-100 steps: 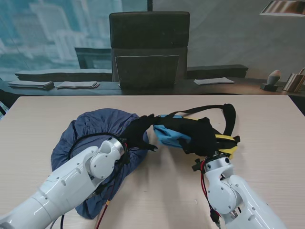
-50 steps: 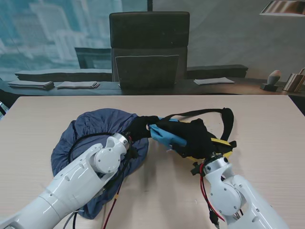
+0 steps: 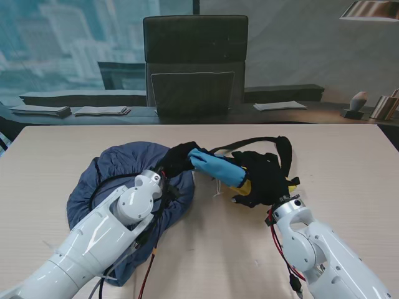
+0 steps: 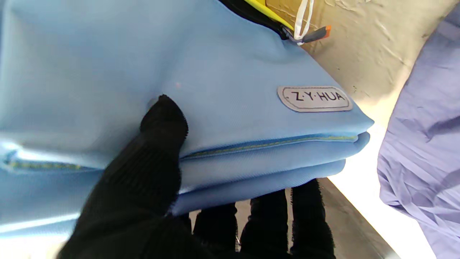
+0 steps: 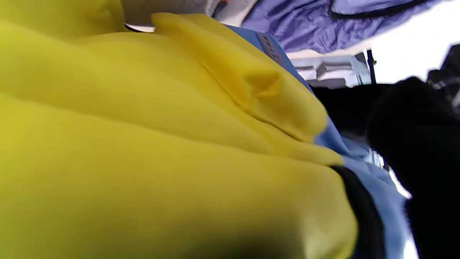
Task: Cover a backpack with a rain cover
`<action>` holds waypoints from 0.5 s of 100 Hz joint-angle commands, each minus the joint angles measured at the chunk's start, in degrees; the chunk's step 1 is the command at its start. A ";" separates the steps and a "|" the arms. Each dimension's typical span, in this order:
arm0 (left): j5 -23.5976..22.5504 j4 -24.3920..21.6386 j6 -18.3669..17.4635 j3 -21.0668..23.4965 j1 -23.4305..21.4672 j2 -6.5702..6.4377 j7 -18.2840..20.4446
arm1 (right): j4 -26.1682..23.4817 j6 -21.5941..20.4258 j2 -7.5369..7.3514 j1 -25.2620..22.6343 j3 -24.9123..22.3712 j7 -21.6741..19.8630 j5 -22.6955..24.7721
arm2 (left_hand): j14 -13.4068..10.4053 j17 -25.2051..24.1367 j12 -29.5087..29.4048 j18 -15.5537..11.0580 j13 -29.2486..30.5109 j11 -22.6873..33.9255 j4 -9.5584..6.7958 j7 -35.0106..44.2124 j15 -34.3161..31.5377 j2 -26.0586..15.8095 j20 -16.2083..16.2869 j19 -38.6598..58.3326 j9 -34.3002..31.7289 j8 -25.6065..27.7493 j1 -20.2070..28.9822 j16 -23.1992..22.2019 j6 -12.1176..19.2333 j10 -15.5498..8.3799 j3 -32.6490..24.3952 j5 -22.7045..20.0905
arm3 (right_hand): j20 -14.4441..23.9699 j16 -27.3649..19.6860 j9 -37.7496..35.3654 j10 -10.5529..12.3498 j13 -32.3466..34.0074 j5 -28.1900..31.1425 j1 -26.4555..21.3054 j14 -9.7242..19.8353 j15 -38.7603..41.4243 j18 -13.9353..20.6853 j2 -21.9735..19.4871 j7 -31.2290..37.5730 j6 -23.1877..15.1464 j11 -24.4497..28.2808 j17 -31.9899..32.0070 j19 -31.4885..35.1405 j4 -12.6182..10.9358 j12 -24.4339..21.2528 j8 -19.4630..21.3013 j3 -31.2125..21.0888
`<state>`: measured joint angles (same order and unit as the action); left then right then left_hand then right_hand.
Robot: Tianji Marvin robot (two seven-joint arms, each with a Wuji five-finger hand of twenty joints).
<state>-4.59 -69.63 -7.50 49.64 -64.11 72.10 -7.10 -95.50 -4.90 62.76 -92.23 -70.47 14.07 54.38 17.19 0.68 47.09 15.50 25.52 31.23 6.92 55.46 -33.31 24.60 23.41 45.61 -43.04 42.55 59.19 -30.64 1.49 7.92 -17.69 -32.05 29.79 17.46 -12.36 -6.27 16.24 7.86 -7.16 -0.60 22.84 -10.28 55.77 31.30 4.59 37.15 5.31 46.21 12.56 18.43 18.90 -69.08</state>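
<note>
Since a second ago the backpack (image 3: 234, 172) has stayed up off the table (image 3: 349, 162) and shifted slightly left toward the rain cover (image 3: 112, 171); its blue end now points at the cover's near rim, and the black straps (image 3: 283, 149) have swung in closer to the bag body.

Left hand (image 3: 176, 159), black-gloved, is clamped on the blue end of the backpack: in the left wrist view the thumb (image 4: 158, 144) presses the blue face panel while the other fingers (image 4: 266, 223) curl under the folded edge. "Z.Y.HUA" label (image 4: 314, 98) sits on that panel, near the corner. A zipper pull with an orange tip (image 4: 312, 34) hangs at the yellow-trimmed seam.

Right hand (image 3: 265, 180), also black-gloved, is open around the other end of the bag, over the black and yellow part. Right wrist view is mostly filled by yellow fabric (image 5: 161, 144), blurred; a dark glove mass shows at one side.

Bag is held between both hands, roughly level. Rain cover lies bunched and rumpled on the table's left side, partly under the left forearm (image 3: 100, 230), its elastic edge facing me. Black chair (image 3: 195, 62) stands beyond the table's far edge.
</note>
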 commanded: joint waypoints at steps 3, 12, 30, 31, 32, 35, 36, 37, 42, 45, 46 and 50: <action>1.72 -1.93 -0.75 0.11 -0.49 0.37 1.21 | 1.41 0.12 -0.06 0.85 1.23 -0.89 0.59 | -1.52 1.28 1.53 -5.37 0.24 0.79 -0.51 7.09 -3.85 -7.53 1.72 3.77 -0.01 4.99 2.10 -1.05 1.98 -2.11 -1.65 -0.36 | 1.42 -0.25 -1.25 -1.54 1.70 -0.51 1.04 -0.57 0.32 0.45 3.02 1.67 0.17 0.28 0.23 0.69 1.45 -0.42 -0.86 -2.25; 3.16 -3.20 -1.72 -0.09 -0.97 0.21 2.24 | 2.78 2.39 -0.21 2.06 3.27 0.03 2.55 | -1.70 1.34 1.55 -5.46 0.27 0.78 -0.50 6.93 -3.92 -7.63 1.71 3.78 -0.17 4.89 2.15 -0.99 1.46 -2.31 -1.56 -0.56 | 1.68 1.42 -6.62 -1.86 7.06 1.88 -3.86 -2.33 4.76 -1.30 1.88 5.39 -2.98 3.58 -2.91 6.35 0.86 1.39 -0.37 -1.10; 1.30 -7.10 -2.62 0.51 -2.53 -2.00 6.69 | 10.07 3.07 1.07 6.67 7.96 10.51 2.19 | -2.11 3.05 0.87 -5.49 1.92 0.90 -0.66 6.37 -3.97 -7.31 1.86 4.34 -1.09 4.15 1.04 -0.71 2.23 -2.83 -1.00 -1.33 | -5.20 2.39 -38.91 -0.52 40.23 32.18 -22.52 -8.60 14.12 -9.42 -1.90 22.75 -20.42 11.51 -28.51 25.51 3.37 4.79 6.83 -1.93; 1.18 -7.29 -2.59 0.64 -2.66 -2.08 6.79 | 10.42 2.91 1.27 6.87 8.15 11.14 1.57 | -2.12 3.16 0.81 -5.44 1.98 0.93 -0.68 6.35 -3.95 -7.21 1.87 4.38 -1.22 4.10 1.00 -0.69 2.24 -2.84 -1.00 -1.37 | -5.31 2.53 -41.70 -0.85 42.32 34.02 -24.30 -8.78 14.90 -9.93 -1.40 24.74 -20.65 11.54 -29.94 26.15 5.05 4.30 5.20 -1.71; 1.10 -7.49 -2.55 0.78 -2.81 -2.16 6.90 | 10.78 2.78 1.47 7.06 8.35 11.77 0.92 | -2.08 3.25 0.66 -5.32 2.10 0.91 -0.76 6.27 -3.90 -7.07 1.90 4.43 -1.33 3.94 0.90 -0.64 2.28 -2.85 -1.10 -1.48 | -5.42 2.71 -44.20 -1.13 44.12 35.39 -25.77 -8.93 15.66 -10.31 -1.11 27.18 -20.91 11.87 -31.10 26.69 5.86 3.33 3.26 -1.51; 0.96 -8.10 -2.37 1.24 -3.29 -2.41 7.24 | 11.77 2.45 2.11 7.64 8.90 13.55 -0.97 | -1.95 3.40 0.47 -5.25 2.29 0.91 -0.91 6.05 -3.81 -6.70 1.98 4.57 -1.44 3.50 0.76 -0.56 2.32 -2.85 -1.31 -1.85 | -5.21 3.68 -51.70 -1.96 49.95 41.20 -28.89 -9.11 18.67 -11.32 -1.42 30.52 -20.20 13.07 -34.62 28.41 5.86 2.24 0.96 -2.49; 0.89 -8.29 -2.31 1.39 -3.44 -2.49 7.34 | 12.05 2.35 2.30 7.81 9.05 14.03 -1.48 | -1.94 3.45 0.41 -5.25 2.35 0.91 -0.95 5.97 -3.79 -6.55 2.00 4.63 -1.51 3.35 0.72 -0.54 2.33 -2.79 -1.37 -1.97 | -5.06 4.05 -53.87 -2.19 51.77 43.16 -29.60 -9.08 19.71 -11.66 -1.69 31.18 -19.88 13.62 -35.81 29.08 5.62 2.35 0.70 -2.95; 0.78 -8.47 -2.24 1.55 -3.60 -2.58 7.42 | 12.29 2.27 2.48 7.97 9.17 14.45 -1.97 | -1.98 3.52 0.35 -5.26 2.46 0.89 -0.92 5.92 -3.81 -6.37 2.02 4.68 -1.53 3.24 0.58 -0.54 2.37 -2.75 -1.32 -2.08 | -4.92 4.41 -55.56 -2.40 53.22 44.89 -30.15 -9.21 20.66 -11.99 -1.95 31.72 -19.39 14.10 -36.71 29.67 5.39 2.59 0.53 -3.32; -0.38 -9.25 -1.94 2.37 -4.39 -2.93 7.35 | 12.88 1.92 3.17 8.46 9.42 15.44 -4.13 | -2.08 3.85 -1.01 -5.24 3.14 0.95 -0.89 5.66 -3.73 -5.08 2.28 5.08 -2.28 1.40 -1.13 -0.36 2.95 -2.84 -3.72 -3.11 | -4.16 6.63 -59.73 -4.17 57.35 49.96 -31.47 -10.22 25.20 -13.05 -2.50 32.79 -18.32 15.66 -38.51 32.48 4.76 6.00 0.90 -4.39; -1.10 -9.66 -1.80 2.84 -4.88 -3.06 7.07 | 12.74 1.92 3.35 8.49 9.26 15.09 -5.02 | -2.26 3.98 -1.39 -5.18 3.37 0.86 -0.82 5.27 -3.69 -4.59 2.33 5.17 -2.59 0.64 -1.62 -0.30 3.45 -2.91 -4.11 -3.68 | -3.53 8.05 -60.01 -4.72 57.83 50.81 -31.49 -10.19 27.26 -12.88 -2.72 32.53 -18.81 16.06 -38.32 33.89 4.68 8.67 2.44 -4.98; -1.28 -9.80 -1.75 2.99 -5.03 -3.10 7.00 | 12.68 1.92 3.38 8.49 9.18 14.94 -5.29 | -2.29 4.00 -1.53 -5.17 3.40 0.74 -0.82 5.14 -3.67 -4.44 2.34 5.18 -2.50 0.44 -1.77 -0.29 3.60 -2.93 -4.16 -3.81 | -3.30 8.56 -60.08 -4.88 57.89 50.98 -31.44 -10.18 28.03 -12.61 -2.74 32.37 -18.86 16.20 -38.19 34.29 4.68 9.51 3.06 -5.30; -1.71 -10.54 -1.51 3.68 -5.77 -3.34 6.98 | 12.39 2.01 3.62 8.43 8.82 14.52 -6.54 | -2.41 3.69 -4.42 -4.92 3.34 1.02 -0.95 4.01 -2.74 -3.19 2.17 4.77 -1.65 -1.67 -3.71 0.30 4.64 -2.86 -5.15 -4.15 | -2.43 10.17 -60.28 -5.88 58.12 51.45 -31.36 -10.28 30.75 -12.16 -2.73 31.92 -18.41 16.65 -38.03 35.56 4.74 12.13 5.37 -6.77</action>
<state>-5.78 -77.93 -8.67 52.88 -68.89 68.50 -0.45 -81.63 -4.24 65.18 -83.40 -61.24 31.72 45.76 17.29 0.17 45.78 15.61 26.31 30.33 6.90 55.35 -33.34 23.63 23.33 43.74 -43.56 41.13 59.83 -30.64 -1.32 7.84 -19.83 -31.37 25.65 24.22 -69.87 -9.04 68.13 53.37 -33.10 -10.35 46.79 -22.04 55.42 57.41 -13.94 51.27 -32.45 78.14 16.63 26.32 20.28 -69.63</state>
